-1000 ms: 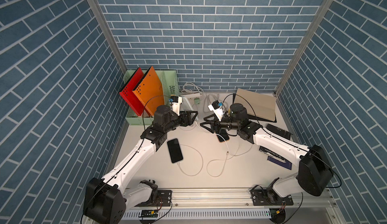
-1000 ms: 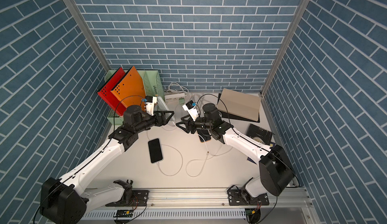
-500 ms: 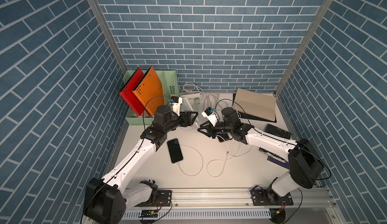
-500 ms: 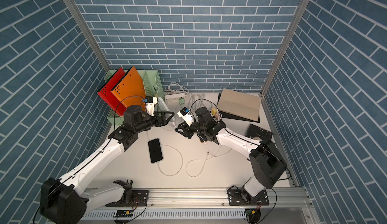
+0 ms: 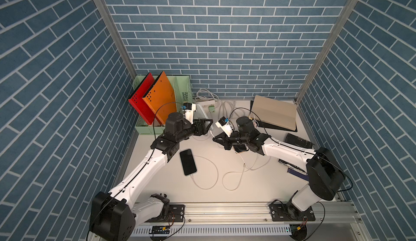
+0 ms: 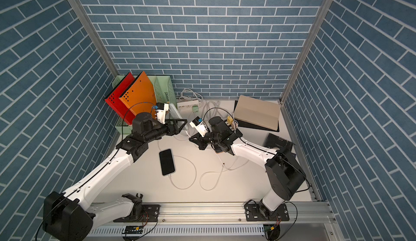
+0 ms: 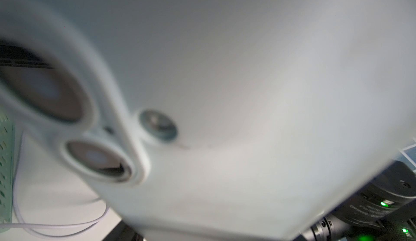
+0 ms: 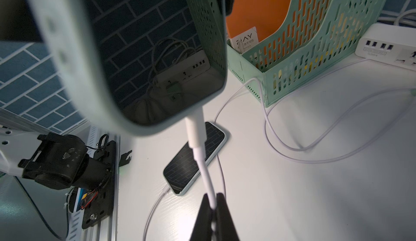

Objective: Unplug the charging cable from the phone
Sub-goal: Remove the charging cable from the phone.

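Note:
A phone [image 8: 135,59] in a pale green case is held up off the table, dark screen toward the right wrist view. My left gripper [image 5: 208,126] is shut on it; its pale back [image 7: 225,70] fills the left wrist view and hides the fingers. The white charging cable [image 8: 206,172] hangs from its plug [image 8: 195,129], which sits in the phone's lower edge. Just below the plug, my right gripper [image 8: 212,202] is shut on the cable. In both top views the grippers meet tip to tip, left gripper [image 6: 183,125] and right gripper [image 6: 191,139].
A second dark phone [image 5: 188,162] lies flat on the table with its own white cable [image 5: 209,174] looping to the right. The green file organizer [image 5: 180,88] with a red and an orange folder stands at back left. A power strip [image 5: 206,103] and a beige notebook [image 5: 273,112] sit at the back.
My right gripper has moved down to just below the held phone's lower edge and shut on the cable. The left arm and the phone have stayed put.

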